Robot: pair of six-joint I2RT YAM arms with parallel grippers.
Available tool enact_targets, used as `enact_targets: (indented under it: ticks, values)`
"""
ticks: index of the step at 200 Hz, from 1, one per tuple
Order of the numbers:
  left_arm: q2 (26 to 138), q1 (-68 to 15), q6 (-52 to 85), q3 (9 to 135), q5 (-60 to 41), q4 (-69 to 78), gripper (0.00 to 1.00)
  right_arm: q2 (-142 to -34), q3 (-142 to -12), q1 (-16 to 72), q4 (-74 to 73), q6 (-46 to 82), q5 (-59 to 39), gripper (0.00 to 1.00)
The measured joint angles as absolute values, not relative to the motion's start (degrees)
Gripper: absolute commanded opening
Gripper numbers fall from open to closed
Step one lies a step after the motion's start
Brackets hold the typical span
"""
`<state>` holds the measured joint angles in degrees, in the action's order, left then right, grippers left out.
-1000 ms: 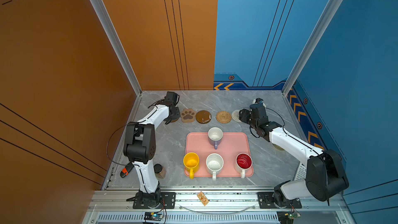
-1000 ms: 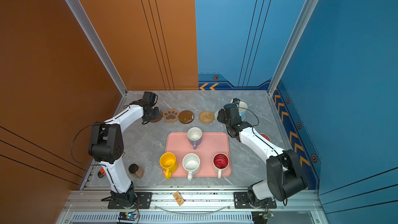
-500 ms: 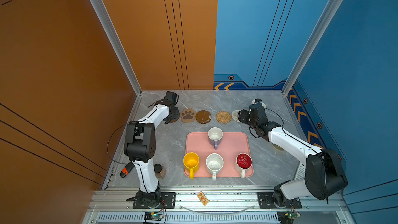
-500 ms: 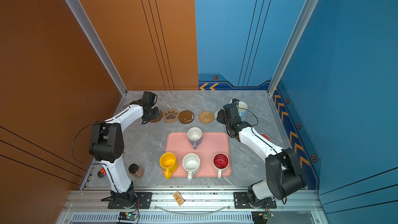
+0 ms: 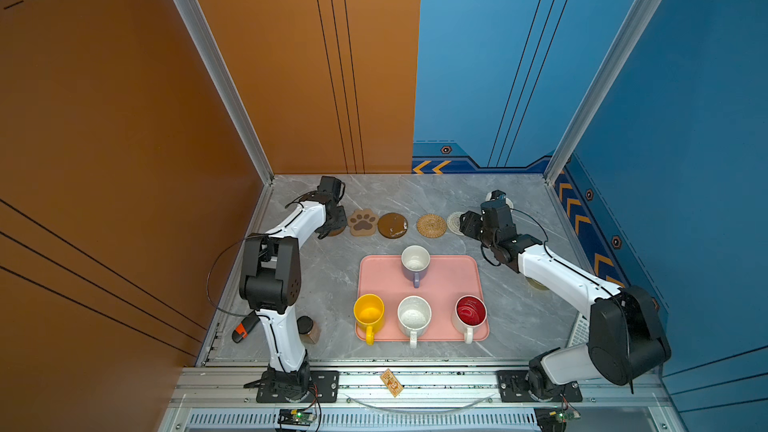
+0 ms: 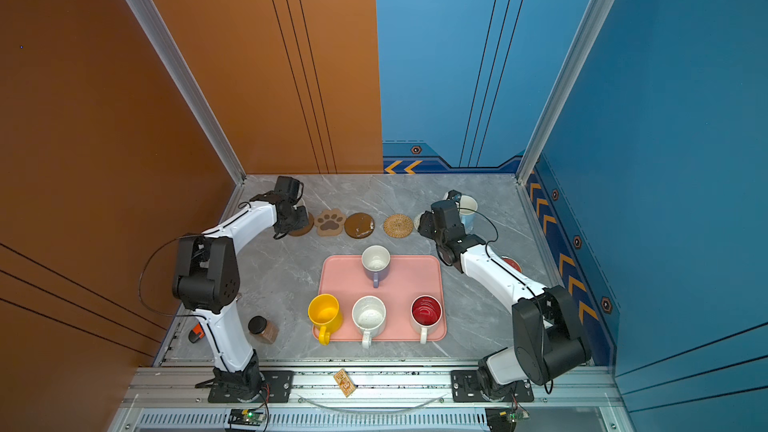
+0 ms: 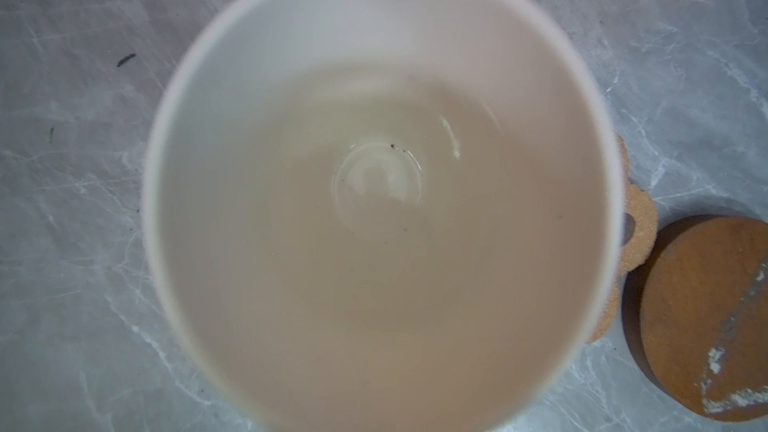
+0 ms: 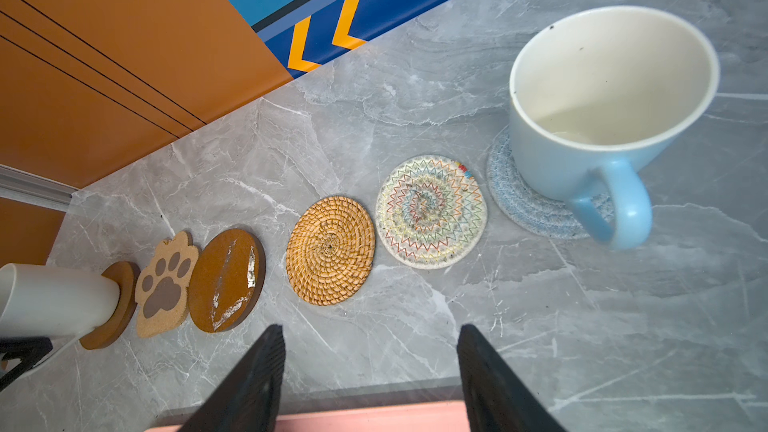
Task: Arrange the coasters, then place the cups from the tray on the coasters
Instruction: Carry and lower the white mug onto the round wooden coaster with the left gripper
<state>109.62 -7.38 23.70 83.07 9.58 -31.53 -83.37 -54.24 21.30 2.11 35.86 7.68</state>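
Hardly anything has moved in the last second; your right gripper point(image 8: 370, 328) has only slid a tiny bit away from the light blue mug point(image 8: 552, 160). Its two black fingers point(image 8: 249, 376) are wide apart. Your left gripper point(image 5: 332, 222) is right at the plain white mug point(image 7: 374, 201), but you cannot tell if it is pinching the mug.

Your big flat pink tray point(image 5: 449, 276) holds four empty mugs: the lavender mug point(image 5: 415, 263) at the back, and the yellow mug point(image 5: 368, 311), the speckled white mug point(image 5: 414, 315) and the white mug with a red inside point(image 5: 471, 310) in a row at the front. The light blue mug stands empty on the pale blue-grey woven coaster point(image 8: 523, 205). The plain white mug stands on a brown round coaster point(image 8: 120, 305) at the left end.

Between them lie the tan paw-shaped coaster point(image 8: 166, 284), a scuffed brown round coaster point(image 8: 226, 280), the woven rattan coaster point(image 8: 330, 249) and the cream woven coaster point(image 8: 431, 211) with zigzag lines, in one row on the grey marble table point(image 5: 415, 197), near the orange wall point(image 5: 124, 118).
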Motion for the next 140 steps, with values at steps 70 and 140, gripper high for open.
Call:
enact_targets:
  ticks: [70, 140]
  values:
    - [109.62, -7.4, 23.33, 83.85, 10.0, -31.68, 0.28, -83.37, -54.24, 21.3, 2.13, 35.88, 7.68, 0.65]
    - [109.62, -7.6, 23.35, 84.25, 10.26, -31.64, 0.41, -83.37, -54.24, 21.3, 2.11, 35.88, 7.68, 0.66]
